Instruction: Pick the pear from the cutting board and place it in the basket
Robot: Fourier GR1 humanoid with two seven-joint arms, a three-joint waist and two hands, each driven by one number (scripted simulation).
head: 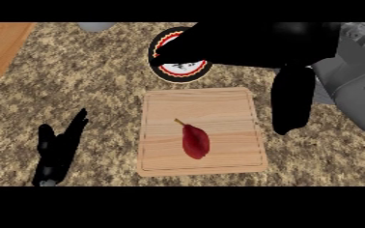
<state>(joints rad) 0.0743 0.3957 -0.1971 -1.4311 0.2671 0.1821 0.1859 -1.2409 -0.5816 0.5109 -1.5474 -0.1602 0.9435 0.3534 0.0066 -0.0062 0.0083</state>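
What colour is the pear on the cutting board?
Dark red, with a thin yellowish stem. The pear shows best in the head view, lying on the cutting board.

Both hands are plain matte black: the slim left hand (61, 149) has narrow, tapered fingers, and the bulkier right hand (271, 43) has thick, rounded fingers. Behind it the smooth pale grey right forearm (342, 84) shows in blocky panels.
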